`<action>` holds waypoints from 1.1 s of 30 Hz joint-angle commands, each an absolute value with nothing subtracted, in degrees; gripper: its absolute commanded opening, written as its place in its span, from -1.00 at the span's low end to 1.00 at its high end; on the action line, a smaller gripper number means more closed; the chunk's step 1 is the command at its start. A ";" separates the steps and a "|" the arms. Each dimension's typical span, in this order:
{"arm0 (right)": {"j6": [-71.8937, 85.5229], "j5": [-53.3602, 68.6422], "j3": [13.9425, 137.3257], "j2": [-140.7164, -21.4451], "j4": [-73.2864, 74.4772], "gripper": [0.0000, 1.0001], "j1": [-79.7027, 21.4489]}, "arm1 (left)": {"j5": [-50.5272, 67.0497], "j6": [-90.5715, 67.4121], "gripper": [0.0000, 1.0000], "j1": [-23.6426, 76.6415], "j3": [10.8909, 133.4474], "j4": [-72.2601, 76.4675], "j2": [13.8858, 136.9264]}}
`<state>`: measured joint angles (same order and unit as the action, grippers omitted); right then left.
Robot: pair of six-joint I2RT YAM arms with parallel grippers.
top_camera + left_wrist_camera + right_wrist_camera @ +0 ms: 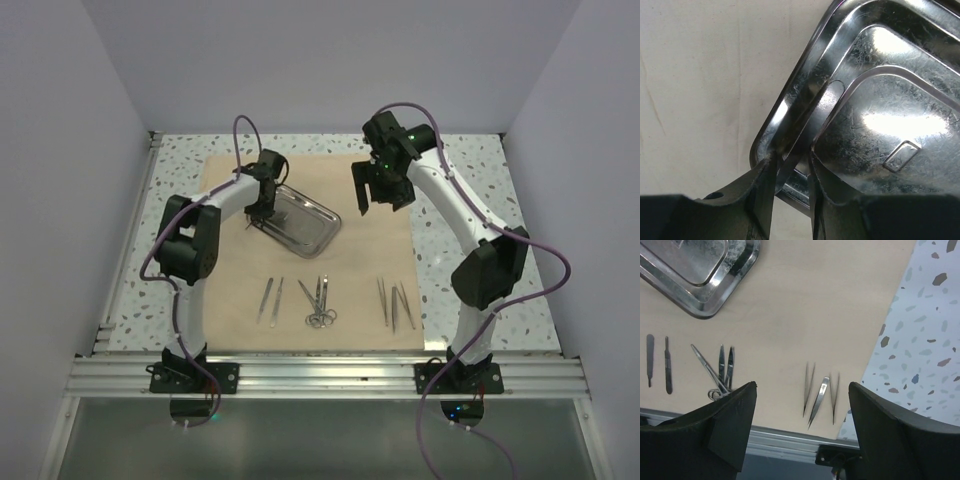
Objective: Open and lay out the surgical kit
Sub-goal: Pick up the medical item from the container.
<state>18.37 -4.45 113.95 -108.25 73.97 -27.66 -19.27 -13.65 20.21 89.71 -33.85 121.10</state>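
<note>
The tan wrap sheet (370, 260) lies flat and open on the table. The shiny steel tray (305, 222) sits on its far left part, turned at an angle. My left gripper (262, 207) is at the tray's left corner; in the left wrist view the gripper (791, 156) is closing around a thin metal tool lying across that corner. My right gripper (378, 190) hangs open and empty above the sheet, right of the tray. Scissors (320, 302) lie at front centre, tweezers (395, 302) to their right, and two thin tools (270, 300) to their left. The right wrist view shows its gripper (803, 385) above the tweezers (818, 400), scissors (722, 367) and tray (700, 295).
The speckled tabletop (470, 230) borders the sheet on the right. An aluminium rail (330, 375) runs along the near edge. White walls enclose the left, back and right sides.
</note>
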 commanded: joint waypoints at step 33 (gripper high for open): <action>22.15 -10.02 111.89 -98.45 71.72 0.53 -25.49 | -7.64 -15.82 -1.00 17.22 100.73 -43.23 111.29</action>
<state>20.38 -7.68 112.51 -103.74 73.47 -25.80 -8.10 -13.96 17.37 97.67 -39.94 120.03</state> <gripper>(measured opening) 0.767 0.151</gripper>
